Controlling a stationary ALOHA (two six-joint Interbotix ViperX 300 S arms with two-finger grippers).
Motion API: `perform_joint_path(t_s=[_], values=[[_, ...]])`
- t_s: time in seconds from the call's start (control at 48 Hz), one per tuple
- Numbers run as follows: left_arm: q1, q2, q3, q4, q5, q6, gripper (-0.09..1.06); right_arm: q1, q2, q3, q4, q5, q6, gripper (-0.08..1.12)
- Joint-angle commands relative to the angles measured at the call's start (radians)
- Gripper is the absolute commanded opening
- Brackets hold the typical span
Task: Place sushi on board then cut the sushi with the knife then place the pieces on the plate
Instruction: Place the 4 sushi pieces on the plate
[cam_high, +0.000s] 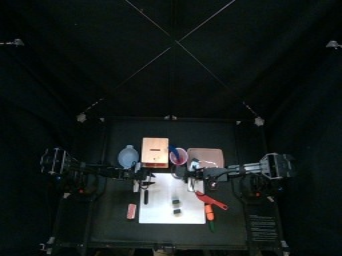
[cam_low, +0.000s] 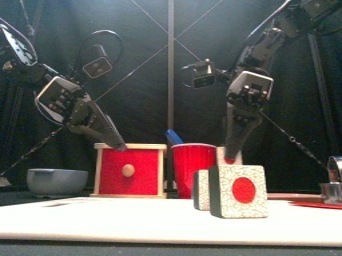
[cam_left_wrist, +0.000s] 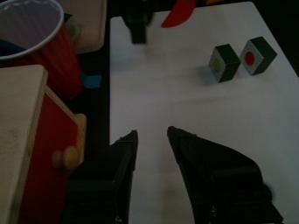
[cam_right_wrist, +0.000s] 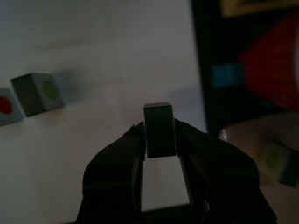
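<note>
Sushi, cut stage apparently done: red knife (cam_high: 211, 205) lies at the white board's (cam_low: 134, 222) 3 o'clock. Your right gripper (cam_right_wrist: 158, 131) pinches one held piece (cam_right_wrist: 158, 118). Two remaining pieces (cam_low: 241, 190) stand on the board. The pink tray (cam_high: 205, 157), 1 o'clock, holds a piece. Left gripper (cam_left_wrist: 151, 133): narrowly parted, empty.

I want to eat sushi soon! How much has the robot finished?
Cutting looks done: the sushi is in pieces, and the red knife lies at the right edge of the white board. In hand: the right gripper is shut on one piece; the left gripper hangs open over the board. Left to do: that piece and two more pieces on the board must reach the pink plate.
</note>
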Motion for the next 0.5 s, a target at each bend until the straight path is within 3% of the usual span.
perform_joint_path(t_s=[0.021,0.25,0.5], values=[[0.006,-0.005,-0.011,0.000,-0.002,0.002,0.74,-0.098,-0.112,0.055,-0.006,0.011,-0.002,0.57],[0.012,-0.005,-0.009,-0.002,-0.002,0.002,0.74,-0.267,-0.152,0.175,-0.023,0.017,-0.011,0.57],[0.020,-0.005,-0.009,-0.002,-0.002,0.002,0.74,-0.327,-0.127,0.225,-0.035,-0.003,-0.008,0.57]])
